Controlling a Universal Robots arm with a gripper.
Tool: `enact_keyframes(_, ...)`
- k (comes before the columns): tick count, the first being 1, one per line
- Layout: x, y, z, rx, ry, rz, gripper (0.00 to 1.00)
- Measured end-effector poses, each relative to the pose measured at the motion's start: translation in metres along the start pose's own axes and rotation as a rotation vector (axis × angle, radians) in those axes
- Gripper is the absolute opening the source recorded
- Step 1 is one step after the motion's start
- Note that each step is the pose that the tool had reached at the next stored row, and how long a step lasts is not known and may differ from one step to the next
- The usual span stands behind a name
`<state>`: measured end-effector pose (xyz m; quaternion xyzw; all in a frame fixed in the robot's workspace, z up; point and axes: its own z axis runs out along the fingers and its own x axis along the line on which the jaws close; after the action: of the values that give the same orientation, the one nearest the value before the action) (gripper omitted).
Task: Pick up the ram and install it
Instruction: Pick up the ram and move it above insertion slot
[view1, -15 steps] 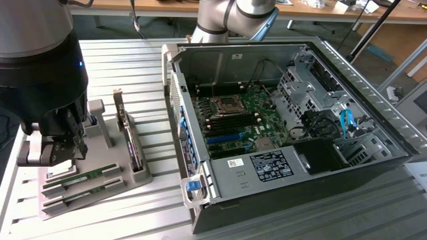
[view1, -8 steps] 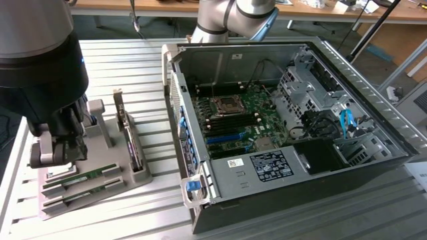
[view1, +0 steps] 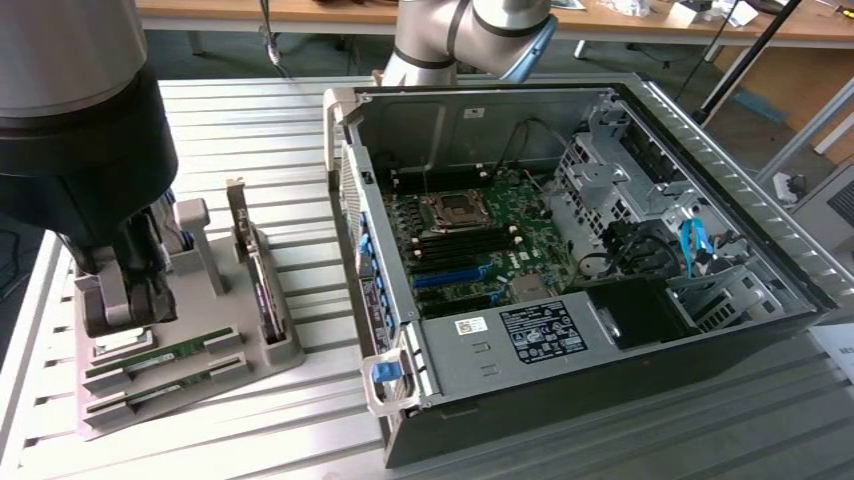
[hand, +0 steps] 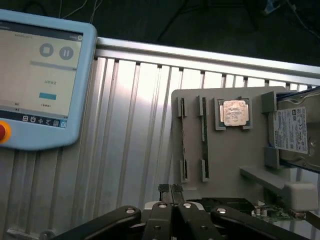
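- The claw (hand: 171, 192) hangs above the tray (hand: 225, 160), its jaws pressed together and pinching nothing.
- The ram (view1: 167, 352) lies seated in a slot of the tray, untouched, well below the claw.
- Its twin (view1: 174, 381) lies in the slot just beside it, toward the tray's near edge.
- A card (view1: 247, 245) stands upright on the tray's side toward the case (view1: 747, 200).
- A drive (hand: 292, 130) sits at the tray's end away from the ram.
- The case lies open beside the tray, its board (view1: 461, 235) exposed; the board's dark memory slots look empty.
- Progress: by this showing nothing is done. The pick-up and the install are both outstanding.
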<state>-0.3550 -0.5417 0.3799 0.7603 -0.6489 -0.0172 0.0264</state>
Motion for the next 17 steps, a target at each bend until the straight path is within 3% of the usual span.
enact_keyframes(4, 0.0, 0.0, 0.0, 0.0001, 0.0001, 0.0, 0.11)
enact_keyframes(5, -0.0001, 0.0, 0.0, 0.0027, 0.0008, 0.0, 0.11)
enact_keyframes(7, -0.0001, 0.0003, 0.0005, 0.0495, 0.008, 0.001, 0.11)
enact_keyframes(8, -0.0001, 0.0004, 0.0008, 0.0685, 0.0109, 0.001, 0.11)
enact_keyframes(9, -0.0001, 0.0004, 0.0009, 0.0716, 0.0114, 0.001, 0.11)
enact_keyframes(14, -0.0001, 0.0004, 0.0009, 0.0716, 0.0113, 0.001, 0.11)
enact_keyframes(15, 0.0001, 0.0006, 0.0009, 0.0725, 0.0066, 0.001, 0.11)
enact_keyframes(16, 0.0009, 0.0007, 0.0009, 0.077, -0.0227, 0.0, 0.11)
enact_keyframes(17, 0.0018, 0.0008, 0.0009, 0.0801, -0.0418, 0.0, 0.11)
